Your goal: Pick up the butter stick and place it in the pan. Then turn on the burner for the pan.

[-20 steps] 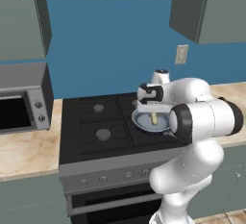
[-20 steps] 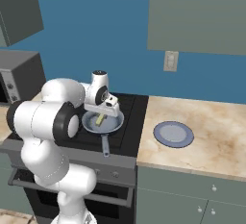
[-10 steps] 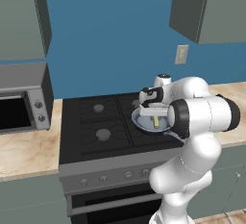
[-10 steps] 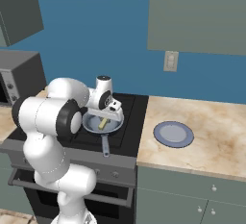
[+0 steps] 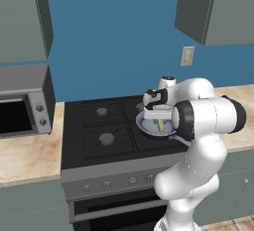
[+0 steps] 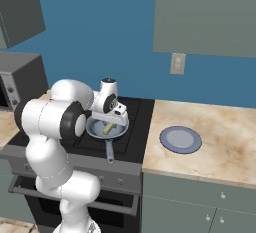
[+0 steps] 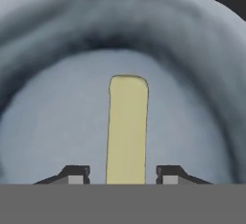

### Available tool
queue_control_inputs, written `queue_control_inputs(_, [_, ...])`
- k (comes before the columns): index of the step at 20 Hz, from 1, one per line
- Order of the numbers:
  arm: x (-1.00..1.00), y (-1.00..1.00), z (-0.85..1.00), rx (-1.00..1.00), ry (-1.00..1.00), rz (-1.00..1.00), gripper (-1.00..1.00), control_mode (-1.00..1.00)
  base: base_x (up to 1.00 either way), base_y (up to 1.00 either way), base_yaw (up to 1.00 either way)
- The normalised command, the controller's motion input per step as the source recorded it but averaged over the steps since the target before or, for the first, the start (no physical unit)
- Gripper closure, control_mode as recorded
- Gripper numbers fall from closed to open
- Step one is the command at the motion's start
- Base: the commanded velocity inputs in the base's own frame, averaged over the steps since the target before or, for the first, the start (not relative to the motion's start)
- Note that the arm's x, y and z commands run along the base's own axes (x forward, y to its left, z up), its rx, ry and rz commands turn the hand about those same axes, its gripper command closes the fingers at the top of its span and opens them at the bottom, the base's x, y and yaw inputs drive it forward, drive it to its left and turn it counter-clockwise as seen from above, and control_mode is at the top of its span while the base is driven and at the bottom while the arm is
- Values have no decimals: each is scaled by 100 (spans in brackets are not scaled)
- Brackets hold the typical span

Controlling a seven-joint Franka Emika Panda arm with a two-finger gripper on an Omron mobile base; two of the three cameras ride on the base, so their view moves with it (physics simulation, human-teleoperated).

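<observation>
The pale yellow butter stick (image 7: 127,127) lies flat on the floor of the grey-blue pan (image 7: 53,117). My gripper (image 7: 121,175) hangs just over it, open, one fingertip (image 7: 75,176) on each side of the stick with a gap to either. From the base views the gripper (image 5: 158,117) (image 6: 112,121) is low over the pan (image 5: 147,127) (image 6: 95,127), which sits on the right side of the black stovetop (image 5: 94,126). The butter stick (image 5: 161,125) (image 6: 107,127) shows inside it. The pan's thin handle (image 6: 109,152) points toward the stove's front. The burner under the pan is hidden.
A row of knobs (image 5: 106,184) runs along the stove's front panel. Two bare burners (image 5: 106,137) lie on the stove's left side. A microwave (image 5: 22,101) stands on the left counter. A blue-grey plate (image 6: 180,139) rests on the right counter.
The hand has come down closer to the pan. The jaws have opened and the butter stick now lies loose in the pan.
</observation>
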Motion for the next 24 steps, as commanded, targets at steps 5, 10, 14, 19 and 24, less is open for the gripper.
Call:
queue_control_inputs(5, [0, 0, 0, 0, 0, 0, -100, -100, 0, 0, 0])
queue_control_inputs(10, [0, -3, 19, 0, -2, 0, -100, -100, 0, 0, 0])
queue_control_inputs(14, [0, -3, 31, 0, -10, 0, -100, -100, 0, 0, 0])
queue_control_inputs(19, [-14, -21, 12, 0, -14, 0, -100, -100, 0, 0, 0])
queue_control_inputs(24, [-23, -16, 0, 0, -21, 0, -100, -100, 0, 0, 0])
